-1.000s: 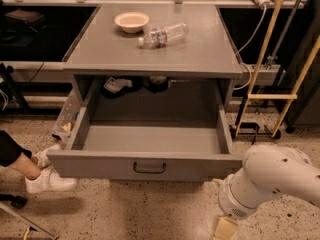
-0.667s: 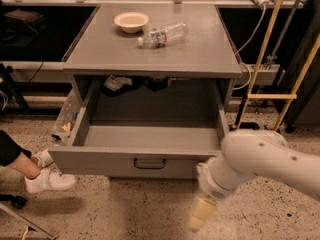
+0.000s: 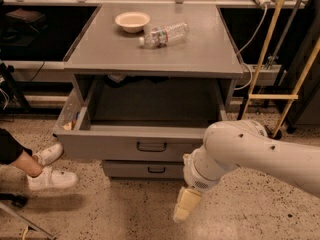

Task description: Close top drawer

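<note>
- The top drawer stands pulled well out of the cabinet. Its flat grey front lies up and to the left of the gripper, on the cabinet side of it.
- The front's long axis runs left to right, crosswise to the push that would shut it. That push would go away from the gripper and into the cabinet.
- The black bar handle sits at the middle of the front, above the gripper and a little to its left. The right part of the front is the nearest stretch.
- The gripper hangs low, and shows below the front's lower edge. It is apart from the front, and I cannot tell whether its fingers are apart or together.
- The arm rises from the gripper up and to the right, and its white elbow covers the front's right end.
- A second drawer shows just left of the gripper, shut or nearly so.
- As I judge it, the gripper need not rise further before it can press.
- Far above and beyond the gripper, a bowl and a lying bottle rest on the cabinet top.
- A person's shoes are well off to its left.
</note>
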`<state>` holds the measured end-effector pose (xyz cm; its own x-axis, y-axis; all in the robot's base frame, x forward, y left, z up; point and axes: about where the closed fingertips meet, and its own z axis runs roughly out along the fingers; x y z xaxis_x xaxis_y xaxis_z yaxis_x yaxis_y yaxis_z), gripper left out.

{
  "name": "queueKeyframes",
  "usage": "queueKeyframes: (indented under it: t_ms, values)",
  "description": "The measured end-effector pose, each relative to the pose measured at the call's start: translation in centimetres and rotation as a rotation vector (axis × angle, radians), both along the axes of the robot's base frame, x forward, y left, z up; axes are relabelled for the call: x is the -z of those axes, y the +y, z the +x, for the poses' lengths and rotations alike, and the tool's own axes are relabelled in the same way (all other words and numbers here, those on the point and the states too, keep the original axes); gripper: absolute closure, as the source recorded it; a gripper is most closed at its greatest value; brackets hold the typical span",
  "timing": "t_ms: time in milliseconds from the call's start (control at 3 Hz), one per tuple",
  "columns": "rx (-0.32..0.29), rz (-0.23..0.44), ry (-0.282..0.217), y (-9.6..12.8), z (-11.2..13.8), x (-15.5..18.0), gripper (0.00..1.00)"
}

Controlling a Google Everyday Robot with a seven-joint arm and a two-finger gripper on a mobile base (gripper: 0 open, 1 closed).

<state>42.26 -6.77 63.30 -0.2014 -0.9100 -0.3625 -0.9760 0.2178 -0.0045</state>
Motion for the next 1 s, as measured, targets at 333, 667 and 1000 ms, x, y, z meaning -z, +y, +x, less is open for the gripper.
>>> queueKeyframes:
  t_ms: [333, 667, 1000]
  values:
    - [-0.016, -0.01, -0.028, 0.2, 2.1, -0.4, 0.0]
    - [-0.017, -0.06, -0.08, 0.7, 6.2, -2.5, 0.0]
    - [-0.017, -0.06, -0.08, 0.7, 6.2, -2.5, 0.0]
